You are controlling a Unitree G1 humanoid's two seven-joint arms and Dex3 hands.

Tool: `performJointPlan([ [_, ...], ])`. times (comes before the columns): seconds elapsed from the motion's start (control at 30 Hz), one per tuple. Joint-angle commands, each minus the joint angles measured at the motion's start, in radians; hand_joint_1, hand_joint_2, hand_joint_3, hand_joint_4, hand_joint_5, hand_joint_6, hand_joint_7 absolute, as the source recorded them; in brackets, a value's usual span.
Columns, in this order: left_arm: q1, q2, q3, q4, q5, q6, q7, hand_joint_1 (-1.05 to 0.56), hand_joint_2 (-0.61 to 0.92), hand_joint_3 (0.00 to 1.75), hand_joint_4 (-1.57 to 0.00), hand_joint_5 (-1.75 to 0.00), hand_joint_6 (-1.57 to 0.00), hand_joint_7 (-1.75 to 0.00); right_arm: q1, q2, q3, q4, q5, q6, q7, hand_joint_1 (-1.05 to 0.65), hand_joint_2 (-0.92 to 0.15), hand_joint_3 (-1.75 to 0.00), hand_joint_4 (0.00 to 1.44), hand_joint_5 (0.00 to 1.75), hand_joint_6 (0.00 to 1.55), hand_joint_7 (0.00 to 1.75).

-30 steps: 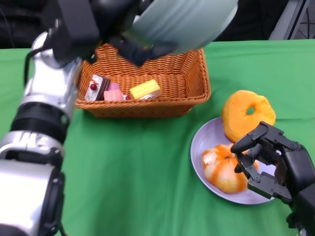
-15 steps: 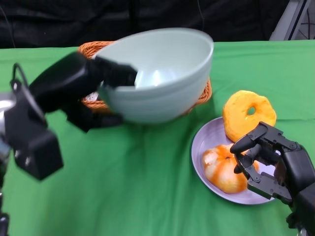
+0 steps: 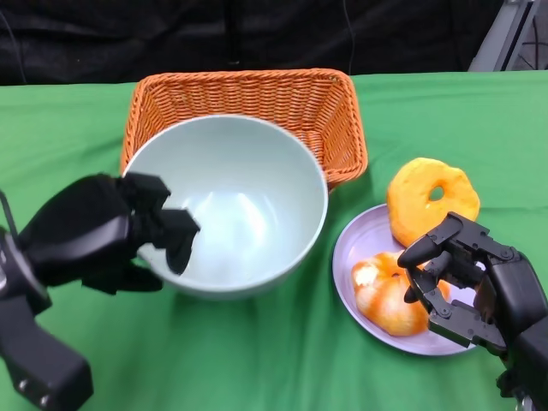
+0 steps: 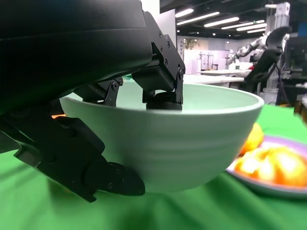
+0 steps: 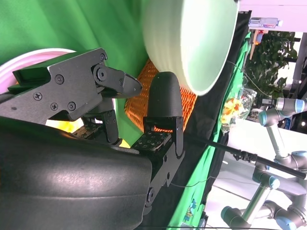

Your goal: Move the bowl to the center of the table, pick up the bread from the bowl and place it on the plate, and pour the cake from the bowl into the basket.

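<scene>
The left robot hand, gripping the rim at nine o'clock, is lowering the emptied pale green bowl onto the green surface, so pouring looks finished; right robot hand hovers loosely curled, holding nothing.

Green cloth covers the table, black curtain behind — ceiling strip lights brighten the lab beyond.

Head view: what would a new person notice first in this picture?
First, the large pale green bowl over the middle of the green table, empty, with the left hand gripping its near-left rim. Behind it stands the orange wicker basket. To the right, two orange breads lie on the lilac plate, beside the right hand.
</scene>
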Motion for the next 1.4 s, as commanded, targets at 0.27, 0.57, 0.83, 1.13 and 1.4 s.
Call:
performJointPlan([
  [0.27, -0.039, 0.057, -0.376, 0.174, 0.163, 0.199, 0.47, -0.18, 0.87, 0.03, -0.78, -1.75, -0.56, -1.73, -0.003, -0.012, -0.015, 0.005, 0.018, 0.01, 0.002, -0.06, -0.75, -0.71, 0.66, 1.52, 0.58, 1.41],
  [0.57, -0.055, 0.028, -0.478, 0.222, 0.094, 0.268, 0.466, -0.21, 0.84, 0.01, -0.73, -1.74, -0.62, -1.57, -0.005, -0.013, -0.021, 0.014, 0.01, -0.004, -0.002, -0.06, -0.76, -0.69, 0.67, 1.52, 0.59, 1.41],
  [0.83, -0.09, 0.07, -0.475, 0.232, -0.042, 0.067, 0.137, -0.62, 0.92, 0.08, -0.51, -0.37, -0.6, -0.04, -0.007, -0.012, -0.02, 0.017, 0.01, -0.005, -0.002, -0.06, -0.76, -0.7, 0.66, 1.53, 0.58, 1.41],
  [1.13, -0.12, -0.029, -0.156, 0.617, -0.53, -0.373, -0.65, -1.05, 0.92, 0.28, -0.05, 0.0, -0.08, -0.01, -0.008, -0.016, -0.019, 0.024, 0.001, -0.014, -0.003, -0.07, -0.76, -0.68, 0.66, 1.54, 0.58, 1.42],
  [1.4, -0.07, -0.138, 0.331, 0.577, -1.052, -0.056, -1.605, -1.05, 0.92, 0.24, -0.02, 0.0, -0.09, -0.01, -0.01, -0.015, -0.018, 0.025, 0.0, -0.014, -0.002, -0.07, -0.77, -0.66, 0.66, 1.54, 0.58, 1.42],
])
